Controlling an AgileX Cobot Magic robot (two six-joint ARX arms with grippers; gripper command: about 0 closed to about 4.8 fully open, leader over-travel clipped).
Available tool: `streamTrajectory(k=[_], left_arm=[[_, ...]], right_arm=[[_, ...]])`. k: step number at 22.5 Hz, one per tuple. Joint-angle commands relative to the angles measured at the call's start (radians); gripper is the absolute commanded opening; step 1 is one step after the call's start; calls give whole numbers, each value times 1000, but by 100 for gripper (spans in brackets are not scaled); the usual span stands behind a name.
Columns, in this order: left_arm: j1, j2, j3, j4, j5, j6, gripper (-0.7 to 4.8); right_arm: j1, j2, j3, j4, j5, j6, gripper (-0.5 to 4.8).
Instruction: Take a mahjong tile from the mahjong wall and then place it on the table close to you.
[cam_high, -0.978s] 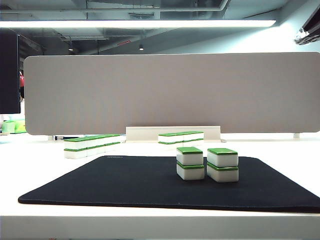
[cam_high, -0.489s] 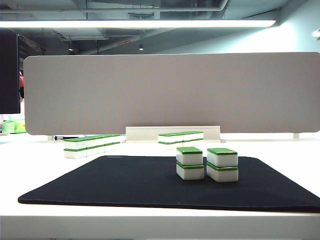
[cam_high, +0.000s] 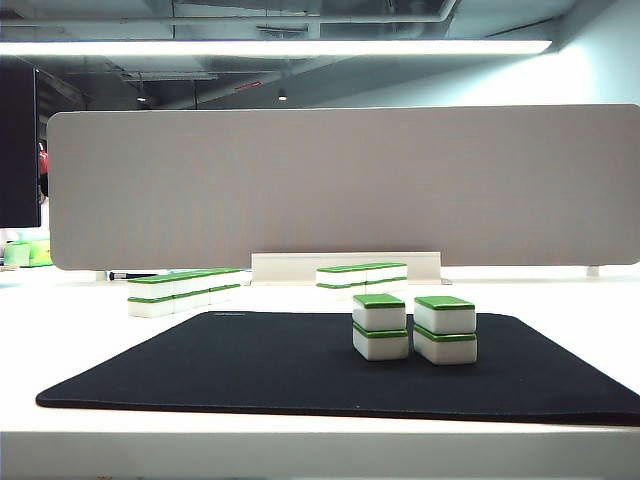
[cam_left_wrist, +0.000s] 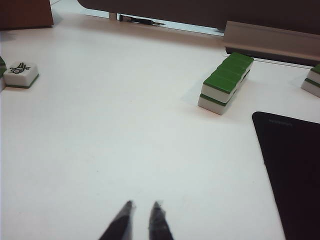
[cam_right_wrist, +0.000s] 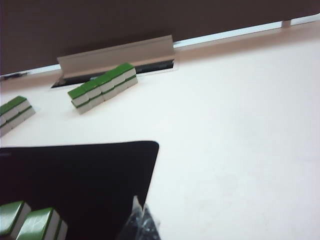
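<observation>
Neither arm shows in the exterior view, so you have only the wrist cameras to go by. The left gripper (cam_left_wrist: 144, 220) hangs over bare table (cam_high: 560, 300) at the near left. Its two tips are almost together, with only a thin gap, and it holds nothing. Of the right gripper (cam_right_wrist: 144, 225) only the dark tips show, above the near right corner of the black mat (cam_high: 250, 360). They seem closed and empty.

The mahjong wall (cam_high: 185, 288) lies far left, off the mat, stacked two high. I judge it the longer row, but not with certainty.

What could go wrong, in my judgement:

- You may take the wrong tiles. The shorter row (cam_high: 362, 275) at the far centre looks the same, and two small stacks (cam_high: 380, 327) stand on the mat, nearer to you.
- The tiles in the wall touch each other. If the jaws come down along the row and not across it, a finger can push a neighbour off.
- With jaws this narrow, a descent before opening would strike the green top.
- A grip too low may lift both layers.
- Carrying toward you over the mat, a low path can hit the stacks.
</observation>
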Motion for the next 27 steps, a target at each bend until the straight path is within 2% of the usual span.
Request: streamTrajectory(k=[1,8,13,19,27], left_arm=[[0,1,2,-12,6,-2,44],[0,1,2,-12,6,-2,44],[0,1,2,-12,6,-2,44],[0,1,2,-13,6,-2,44],[0,1,2,-12,6,-2,44]], right_arm=[[-18,-44,-62,83,5,-2,-1],[-39,-123,-188,187,47,-2,-1],[-55,-171,-239,185,47,-37,-1],[-86,-204,-239,161,46,-105,-1],[-91,-204,-239,42,45,-201,-1]])
